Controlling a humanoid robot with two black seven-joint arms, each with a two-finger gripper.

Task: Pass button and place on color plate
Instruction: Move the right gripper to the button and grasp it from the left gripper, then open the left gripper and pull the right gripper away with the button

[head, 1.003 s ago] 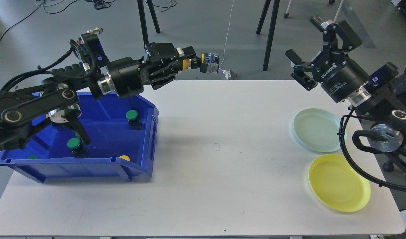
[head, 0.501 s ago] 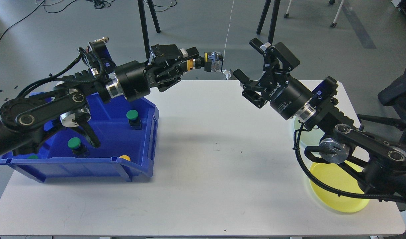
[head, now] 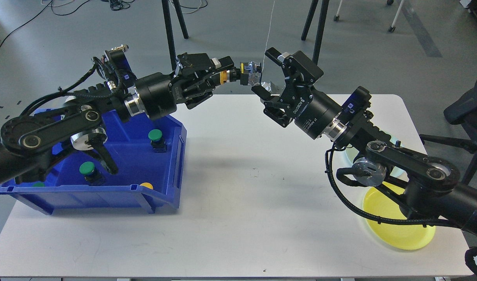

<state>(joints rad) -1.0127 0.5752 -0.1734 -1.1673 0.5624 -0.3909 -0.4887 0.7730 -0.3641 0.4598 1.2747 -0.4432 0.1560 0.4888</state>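
Observation:
My left gripper (head: 222, 74) is shut on a yellow-capped button (head: 242, 74) and holds it high over the table's far edge, its body pointing right. My right gripper (head: 266, 72) is open, its fingers just right of the button's end, one above and one below. The yellow plate (head: 394, 234) lies at the front right, partly under my right arm. The pale green plate (head: 396, 145) behind it is mostly hidden by the arm.
A blue bin (head: 160, 195) stands at the left with several green-capped buttons (head: 155, 135) and a yellow one (head: 146, 185). Tripod legs (head: 318, 35) stand on the floor behind the white table (head: 246, 195).
My right arm has swung left from the far right to the held button, gripper open. My left gripper has shifted the button slightly right.

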